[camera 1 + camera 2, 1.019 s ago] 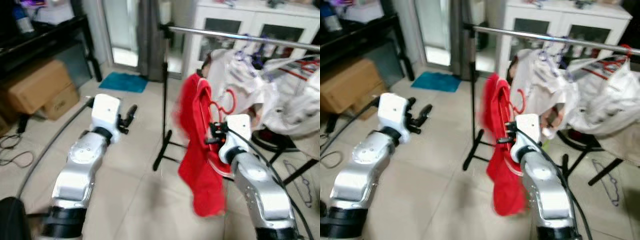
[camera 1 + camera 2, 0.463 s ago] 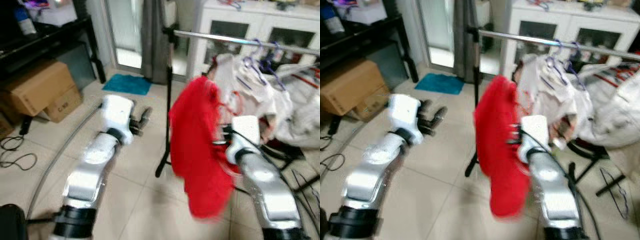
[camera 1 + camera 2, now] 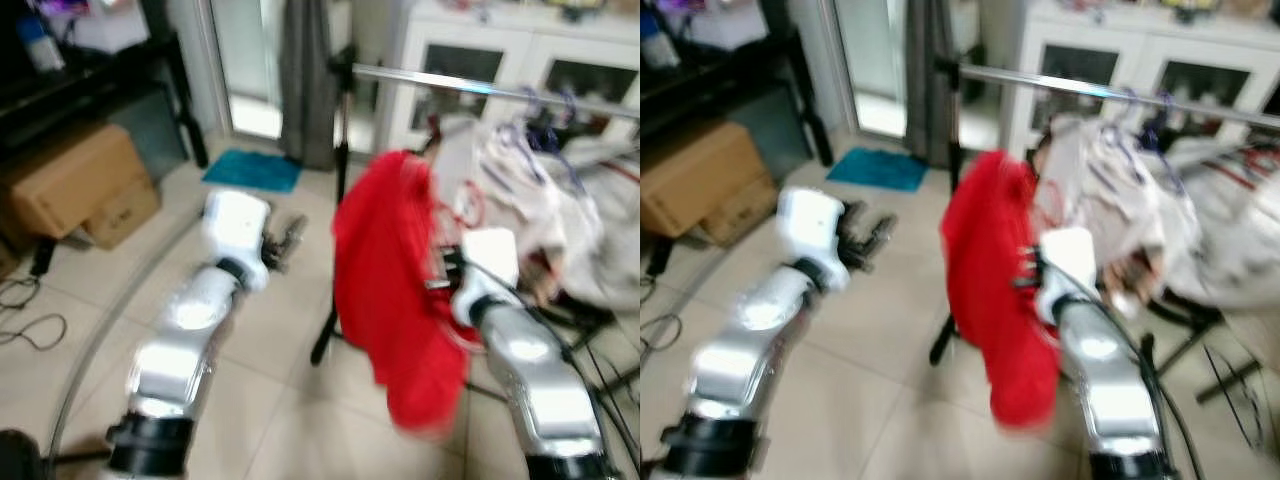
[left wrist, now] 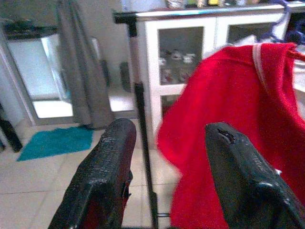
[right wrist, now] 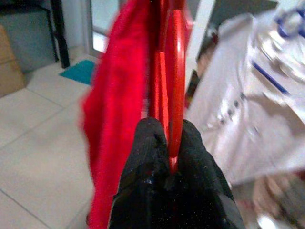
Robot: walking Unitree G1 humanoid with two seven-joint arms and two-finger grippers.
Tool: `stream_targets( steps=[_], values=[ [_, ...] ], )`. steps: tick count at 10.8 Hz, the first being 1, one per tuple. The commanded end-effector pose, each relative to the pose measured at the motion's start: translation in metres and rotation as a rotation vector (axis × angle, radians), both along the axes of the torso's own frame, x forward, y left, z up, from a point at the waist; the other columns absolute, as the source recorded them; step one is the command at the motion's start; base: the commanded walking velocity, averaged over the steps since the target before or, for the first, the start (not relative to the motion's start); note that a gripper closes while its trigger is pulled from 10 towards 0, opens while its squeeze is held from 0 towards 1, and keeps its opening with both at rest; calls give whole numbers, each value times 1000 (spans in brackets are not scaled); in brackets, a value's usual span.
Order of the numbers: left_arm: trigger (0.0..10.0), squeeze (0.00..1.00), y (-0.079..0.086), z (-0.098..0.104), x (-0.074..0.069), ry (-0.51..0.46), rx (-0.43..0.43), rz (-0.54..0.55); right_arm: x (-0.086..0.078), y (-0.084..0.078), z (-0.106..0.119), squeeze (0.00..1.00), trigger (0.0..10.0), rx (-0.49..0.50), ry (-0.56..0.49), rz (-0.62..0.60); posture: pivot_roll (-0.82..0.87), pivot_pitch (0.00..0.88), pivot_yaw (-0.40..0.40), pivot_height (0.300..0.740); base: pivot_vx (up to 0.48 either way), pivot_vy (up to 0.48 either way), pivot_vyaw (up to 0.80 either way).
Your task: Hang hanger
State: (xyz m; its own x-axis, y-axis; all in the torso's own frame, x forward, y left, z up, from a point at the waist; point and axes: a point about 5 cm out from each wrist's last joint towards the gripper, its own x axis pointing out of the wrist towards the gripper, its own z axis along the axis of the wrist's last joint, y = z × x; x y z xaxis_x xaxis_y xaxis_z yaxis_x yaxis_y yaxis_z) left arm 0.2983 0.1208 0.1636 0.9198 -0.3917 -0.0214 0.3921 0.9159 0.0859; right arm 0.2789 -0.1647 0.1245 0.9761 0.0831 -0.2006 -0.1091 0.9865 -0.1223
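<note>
On the robot's left, the left gripper (image 4: 164, 176) hangs over the floor tiles, jaws spread and empty (likely just keeping clear). At centre stands the garment rail (image 3: 420, 78). Below it, the right gripper (image 5: 166, 157) pinches the red hanger (image 5: 174, 86), its red garment (image 3: 385, 290) draped, held steady below the rail

Two black fingers (image 4: 102, 176) of the left gripper (image 4: 171, 176) spread apart, nothing between them. Beyond, a red garment (image 4: 228, 129) beside a black rack pole (image 4: 143, 143). White cabinet (image 4: 181, 57), grey curtain (image 4: 78, 67), teal mat (image 4: 52, 142) behind
</note>
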Motion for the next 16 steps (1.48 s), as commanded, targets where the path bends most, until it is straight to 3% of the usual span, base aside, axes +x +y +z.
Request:
stream_targets(
  steps=[1,5,12,14,16],
  values=[
    [10000,0,11,3,1,-11,13,32,3,10,13,0,10000,20,-73,43,-12,0,1,740,322,0,0],
    [10000,0,11,4,2,-21,23,29,3,14,11,0,10000,43,-60,70,-9,0,1,740,322,0,-670],
    [10000,0,13,4,1,-23,22,33,4,22,11,0,10000,68,-48,128,4,0,-14,740,325,0,0],
    [10000,0,13,2,-1,-16,38,26,5,26,6,0,10000,-10,1,177,9,0,-23,740,322,0,0],
    [10000,0,11,1,-3,-15,60,5,7,27,5,0,10000,-34,11,177,11,0,-23,740,324,0,800]
  ],
)
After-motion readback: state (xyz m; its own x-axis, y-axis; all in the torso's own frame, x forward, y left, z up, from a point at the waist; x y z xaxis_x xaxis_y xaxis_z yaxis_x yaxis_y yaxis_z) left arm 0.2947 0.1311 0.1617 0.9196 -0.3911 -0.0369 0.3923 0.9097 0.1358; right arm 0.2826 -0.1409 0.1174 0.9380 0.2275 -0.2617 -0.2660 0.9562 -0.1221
